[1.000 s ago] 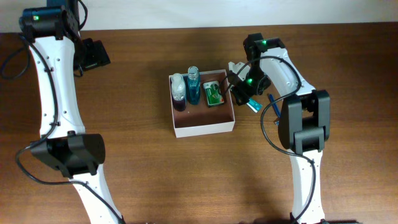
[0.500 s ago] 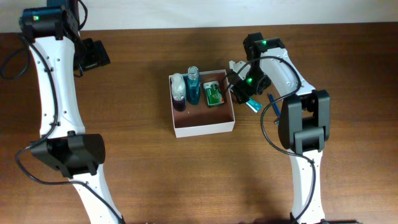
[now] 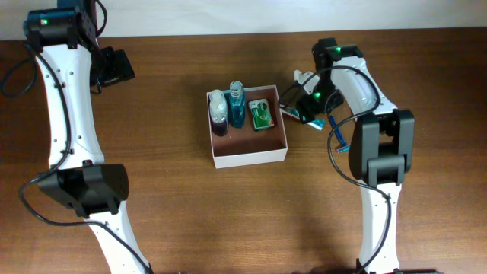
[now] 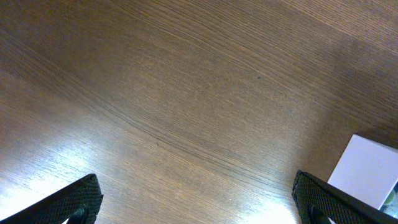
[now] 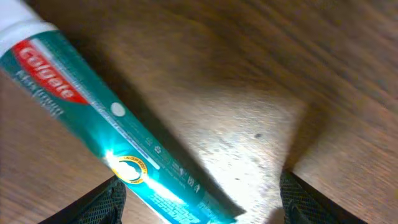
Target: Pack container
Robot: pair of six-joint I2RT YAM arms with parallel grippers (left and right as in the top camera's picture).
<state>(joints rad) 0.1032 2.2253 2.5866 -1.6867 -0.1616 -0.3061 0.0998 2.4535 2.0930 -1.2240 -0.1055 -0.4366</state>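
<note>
The container (image 3: 250,159) is a square shallow box with white walls and a reddish-brown inside, at the table's middle. In it stand a clear bottle (image 3: 218,107), a blue bottle (image 3: 236,105) and a green pack (image 3: 261,114). A teal Colgate toothpaste tube (image 3: 316,122) lies on the table just right of the box. My right gripper (image 3: 305,103) is open right over it; in the right wrist view the tube (image 5: 118,137) lies between the two spread fingers (image 5: 205,205). My left gripper (image 3: 114,67) is open and empty over bare wood at the far left, its fingers (image 4: 198,202) wide apart.
A blue-handled stick-like item (image 3: 338,134) lies on the table right of the toothpaste. A white corner of the box (image 4: 368,171) shows in the left wrist view. The table's back edge runs along the top of the overhead view.
My right gripper has moved to the right, away from the box's right wall, and is now over the toothpaste tube. The left arm has not moved.
</note>
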